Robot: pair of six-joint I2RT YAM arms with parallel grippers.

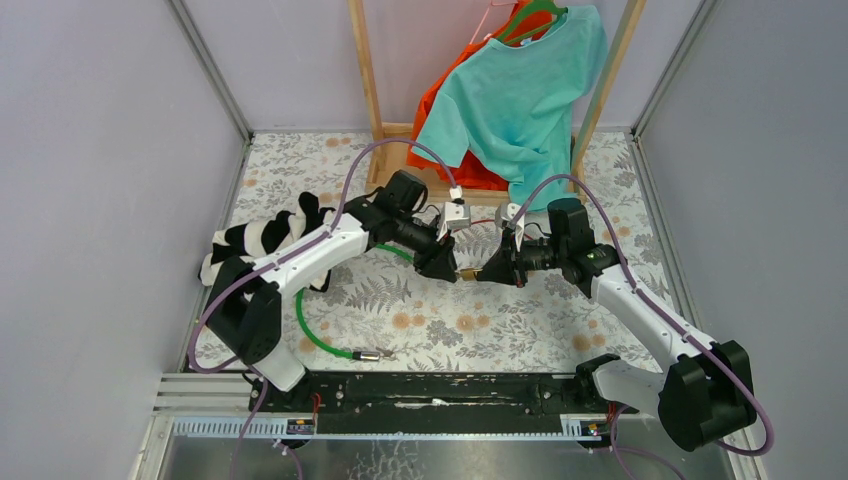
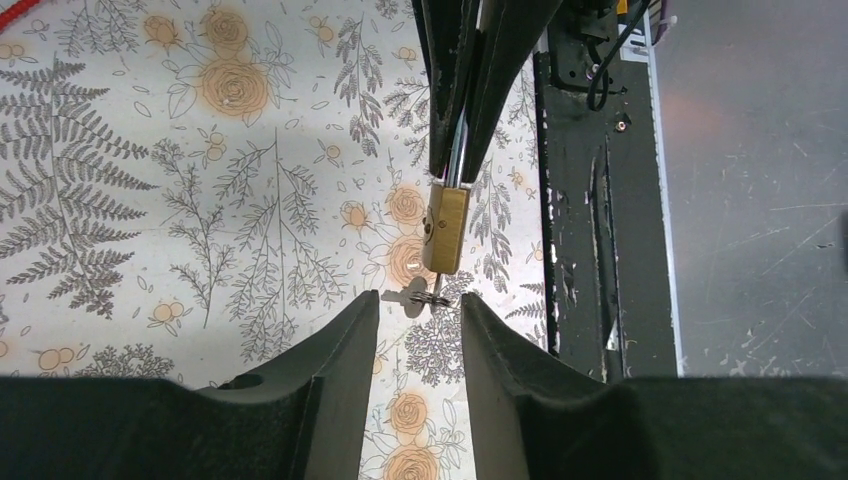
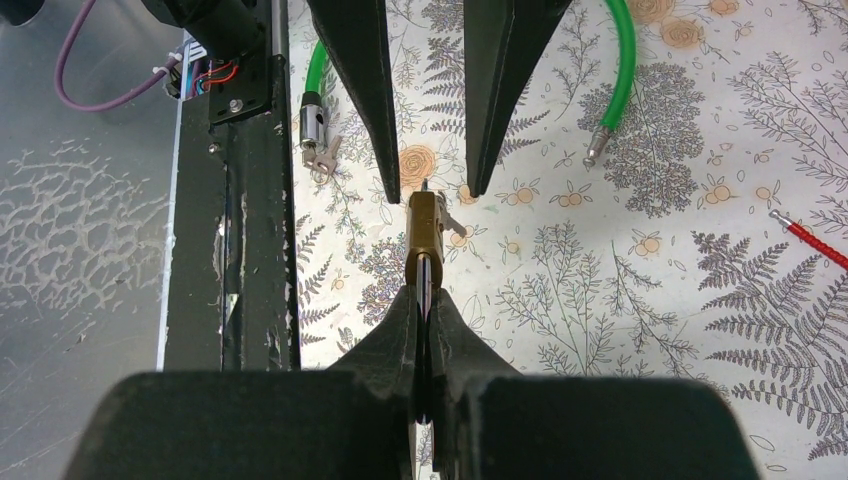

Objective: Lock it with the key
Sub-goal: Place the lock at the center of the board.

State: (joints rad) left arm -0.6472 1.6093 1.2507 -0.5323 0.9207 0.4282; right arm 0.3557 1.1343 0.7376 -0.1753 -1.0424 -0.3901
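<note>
- R gripper (image 3: 425,300) is clamped tight on the shackle of the brass padlock (image 3: 425,225), holding it up off the floral table (image 1: 560,320), roughly mid-table between the two arms.
- Padlock body sticks out toward the L arm. The small key (image 2: 428,296) shows at its far end and looks seated in the keyway.
- L gripper (image 1: 447,268) is narrowly parted, w/ fingers (image 2: 340,350) on either side of the key head. There's a gap on both sides, so no grip on it yet.
- Shackle is mostly buried between the R fingers, so can't tell if it's pushed home or popped.
- Progress, as I judge it: lock picked up and presented, key in, L arm lined up. That's approx. the setup half.
- Left to do: pinch the key head, turn it to lock, maybe pull it out. Shackle may need pressing in first.
- Risk: key head is small and thin, so the pads could slip off or twist the padlock in the R grip.
- Green cable (image 1: 310,330) lies on the table near the L arm base, not involved.
</note>
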